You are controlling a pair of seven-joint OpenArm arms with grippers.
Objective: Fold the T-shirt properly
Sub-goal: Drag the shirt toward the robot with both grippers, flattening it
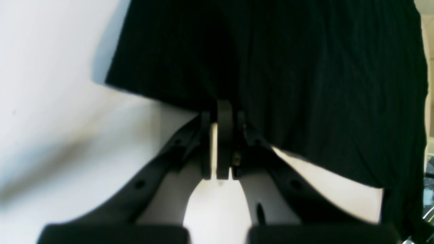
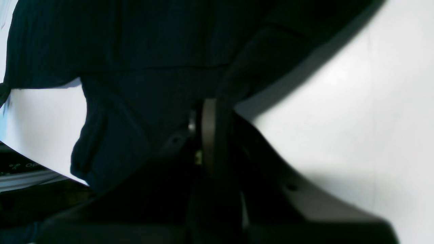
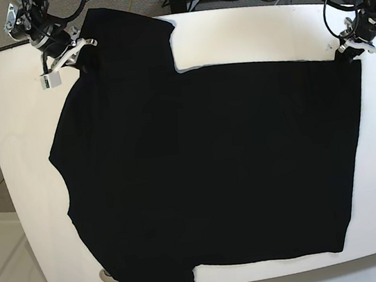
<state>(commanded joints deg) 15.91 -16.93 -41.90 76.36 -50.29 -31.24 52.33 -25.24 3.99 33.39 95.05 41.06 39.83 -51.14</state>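
So right now the T-shirt (image 3: 206, 173) is lying spread out flat over most of the white tabletop (image 3: 243, 31), near side hanging close to the front edge, one sleeve poking out at the near left corner and the other up at the far left. Moving back, both arms are working the far edge. The left gripper (image 1: 223, 112) is sitting at the far corner on the base view's right, and in its wrist view the jaws are looking pinched together right on the hem, so I'm reading it as clamping the cloth. The right gripper (image 2: 206, 105) is over at the far sleeve/shoulder area, and its wrist view is showing dark fabric bunching up around closed jaws, so it's gripping cloth too, though it's murky in there. My guess is we're at the very start of the first fold, with both far corners being grabbed. Next move is probably going to need both arms lifting together and carrying that far edge toward the near edge evenly, otherwise the cloth's going to skew or slip out.
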